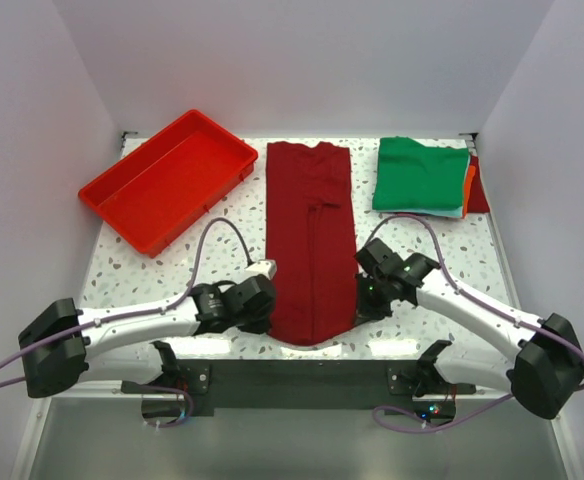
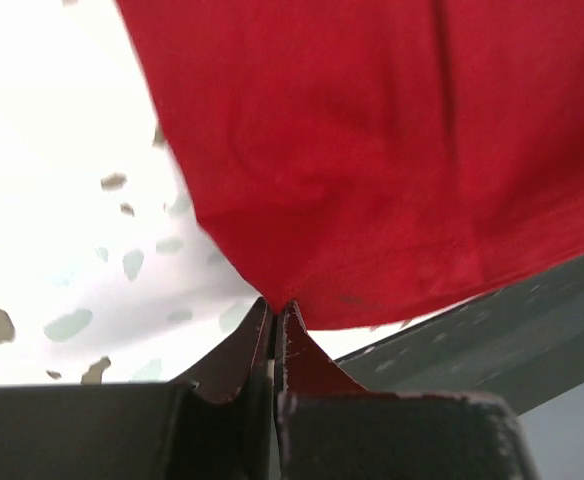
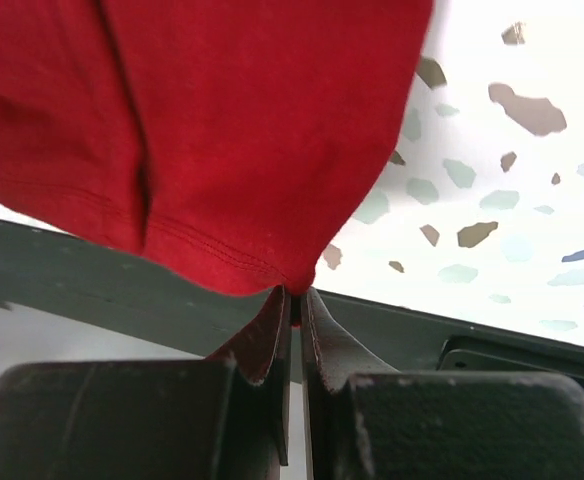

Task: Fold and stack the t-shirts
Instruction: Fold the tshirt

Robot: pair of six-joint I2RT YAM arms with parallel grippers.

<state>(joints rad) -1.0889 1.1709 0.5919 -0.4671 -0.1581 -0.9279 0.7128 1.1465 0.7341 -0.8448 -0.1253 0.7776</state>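
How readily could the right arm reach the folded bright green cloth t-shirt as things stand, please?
Probably not yet: the right gripper is shut on the near corner of the dark red cloth t-shirt. Nothing blocks its way to the green t-shirt.

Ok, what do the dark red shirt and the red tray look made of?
The maroon t-shirt looks like soft matte knit cloth, possibly cotton: it creases and shows a stitched hem. The red tray looks like rigid plastic, smooth and slightly glossy, with straight moulded walls.
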